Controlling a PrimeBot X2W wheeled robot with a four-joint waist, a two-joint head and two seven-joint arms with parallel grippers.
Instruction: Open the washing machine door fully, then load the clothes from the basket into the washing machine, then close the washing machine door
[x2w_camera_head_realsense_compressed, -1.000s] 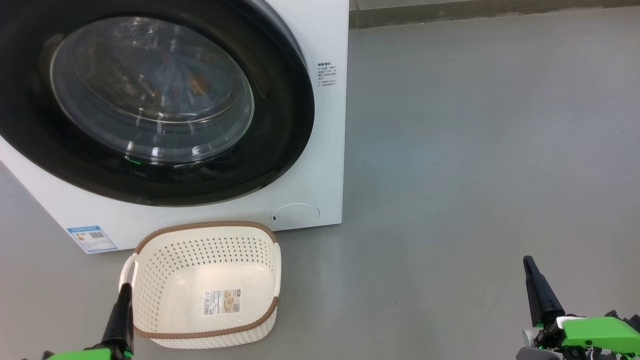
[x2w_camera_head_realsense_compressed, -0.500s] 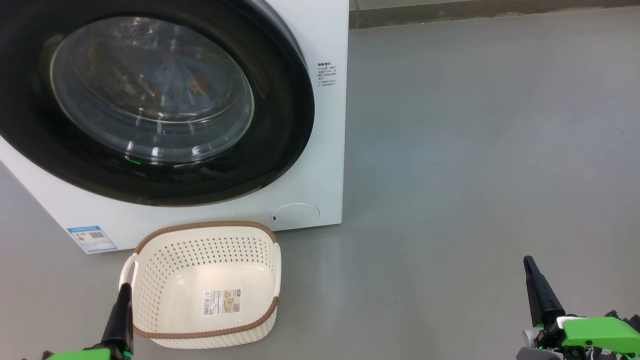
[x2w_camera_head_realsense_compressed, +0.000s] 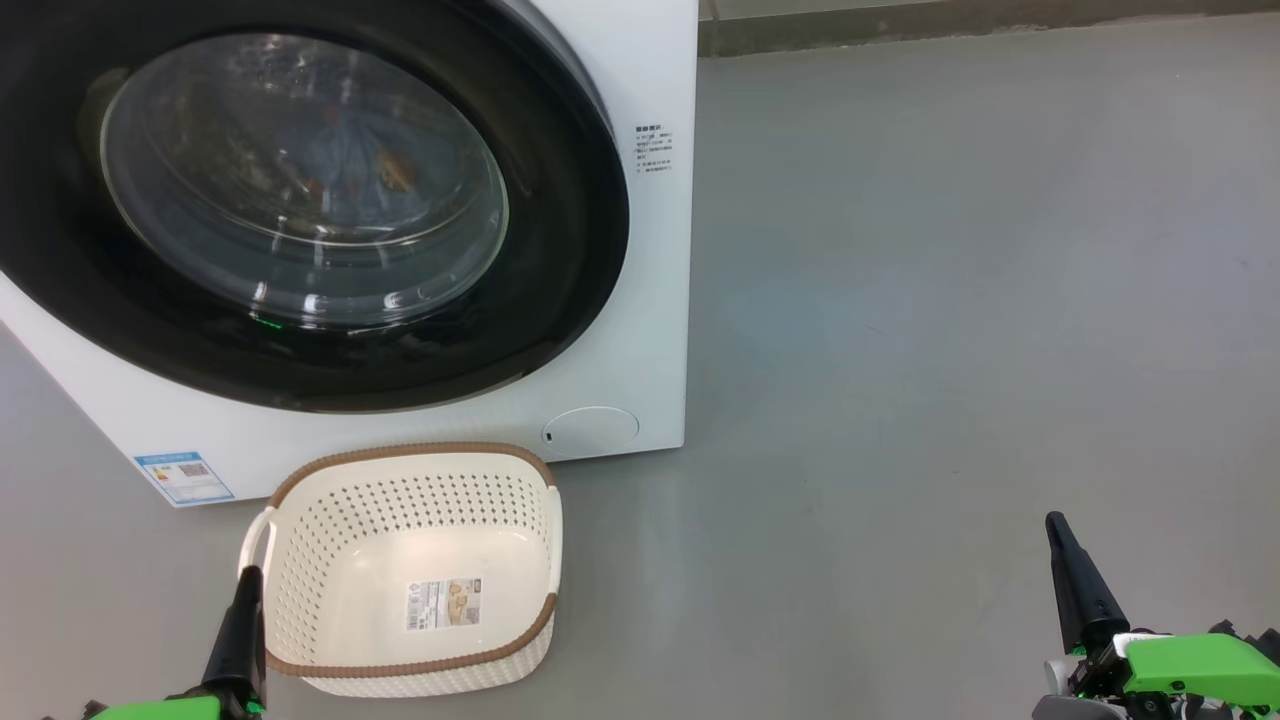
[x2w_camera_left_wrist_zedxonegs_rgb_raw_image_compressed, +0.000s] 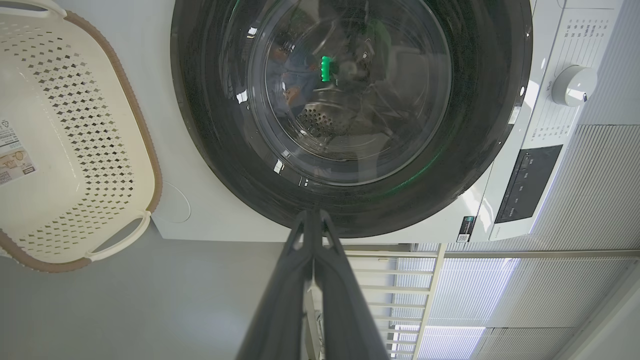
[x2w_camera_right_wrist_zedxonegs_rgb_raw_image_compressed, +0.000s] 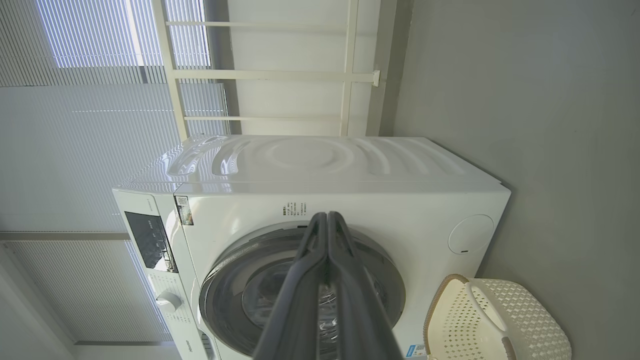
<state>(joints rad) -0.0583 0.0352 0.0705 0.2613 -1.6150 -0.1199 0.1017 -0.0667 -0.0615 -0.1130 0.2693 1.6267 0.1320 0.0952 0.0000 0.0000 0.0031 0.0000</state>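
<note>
Two hands are pinched shut, holding nothing. The left hand (x2w_camera_head_realsense_compressed: 249, 574) is by the basket (x2w_camera_head_realsense_compressed: 400, 500), which stands on the floor (x2w_camera_head_realsense_compressed: 900, 350) just before the washing machine (x2w_camera_head_realsense_compressed: 645, 300); the right hand (x2w_camera_head_realsense_compressed: 1054, 522) is well off to the machine's right. The washing machine door (x2w_camera_head_realsense_compressed: 565, 250) is closed, and the clothes (x2w_camera_head_realsense_compressed: 350, 170) lie behind its glass.

Door (x2w_camera_head_realsense_compressed: 565, 250) is shut, clothes (x2w_camera_head_realsense_compressed: 350, 170) behind glass (basket (x2w_camera_head_realsense_compressed: 400, 500) in front).

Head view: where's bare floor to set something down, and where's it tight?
Free: the wide grey floor right of the washing machine, from the basket across to the right gripper; the basket is empty too. Tight: the sliver between basket and machine, and around the left gripper at the basket's handle.
</note>
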